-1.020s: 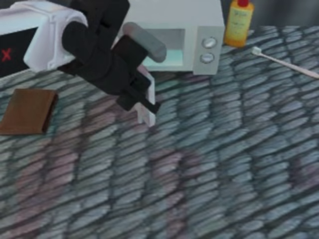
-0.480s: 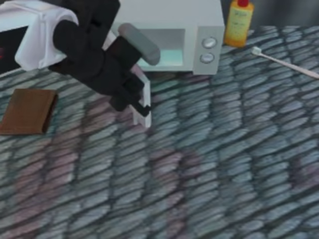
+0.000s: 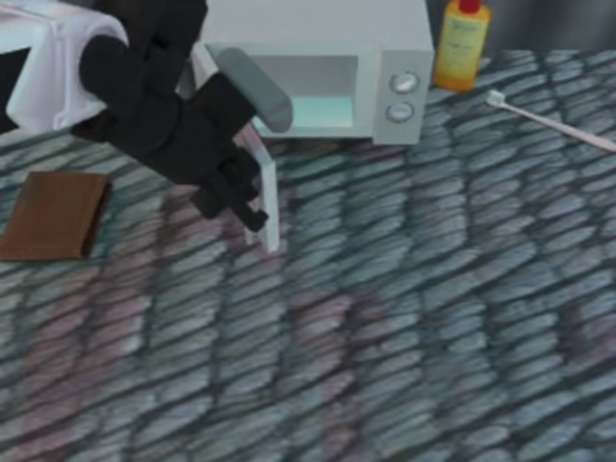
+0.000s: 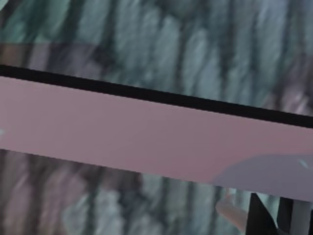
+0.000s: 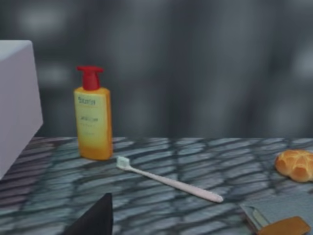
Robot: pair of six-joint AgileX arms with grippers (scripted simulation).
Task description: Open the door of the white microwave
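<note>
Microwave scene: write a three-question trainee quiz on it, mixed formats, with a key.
1. True or false: the door is swung out from the microwave.
2. Which gripper is at the door's edge? A) left B) right
3. Fill in: right of the microwave stands a yellow ____ with a red cap.

Key: 1 true; 2 A; 3 bottle.

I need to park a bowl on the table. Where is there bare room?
The table's whole near half, below the brown pad and toothbrush, is bare. The far-left area is crowded by the left gripper, swung-out door and white microwave.
</note>
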